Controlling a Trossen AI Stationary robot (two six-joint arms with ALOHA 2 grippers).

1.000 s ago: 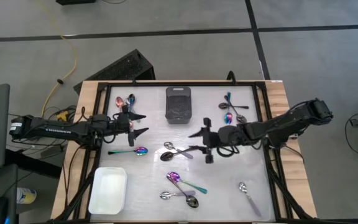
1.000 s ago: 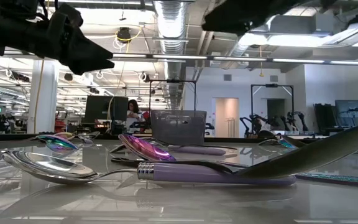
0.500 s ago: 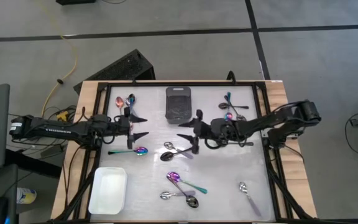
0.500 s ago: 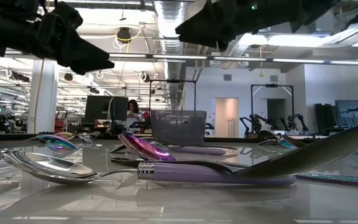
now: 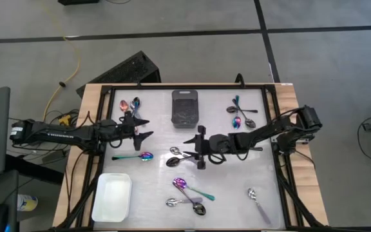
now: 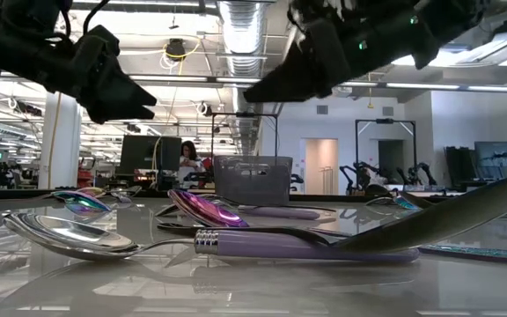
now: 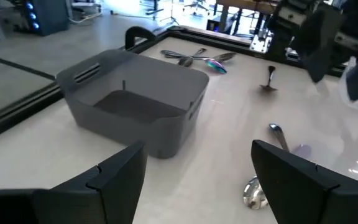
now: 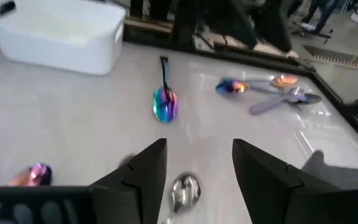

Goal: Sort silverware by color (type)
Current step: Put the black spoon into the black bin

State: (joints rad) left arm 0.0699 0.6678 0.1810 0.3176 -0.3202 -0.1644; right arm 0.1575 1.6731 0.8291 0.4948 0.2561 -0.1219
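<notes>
Small spoons lie flat in scattered groups on the white table. A silver spoon with a lilac handle (image 5: 180,154) lies at mid-table; its bowl (image 8: 185,186) shows between my right fingers. My right gripper (image 5: 191,145) (image 8: 197,168) hangs open well above it and touches nothing. A rainbow spoon (image 5: 138,156) (image 8: 165,101) lies to its left. More spoons lie at far left (image 5: 128,104), far right (image 5: 240,115), in a near cluster (image 5: 190,194), and one silver spoon (image 5: 256,197) lies near right. My left gripper (image 5: 143,127) (image 7: 197,180) is open in the air, left of the black bin (image 5: 185,107) (image 7: 135,102).
The white tray (image 5: 113,196) (image 8: 61,31) sits at the near left corner. The black bin stands at the middle of the far edge. A black frame rail (image 5: 272,122) borders the table. My two grippers point at each other across mid-table, with open table between them.
My right gripper has moved toward the table's left and come lower, from a little farther right to well above the lilac-handled silver spoon. It has stayed open. No spoon has moved.
</notes>
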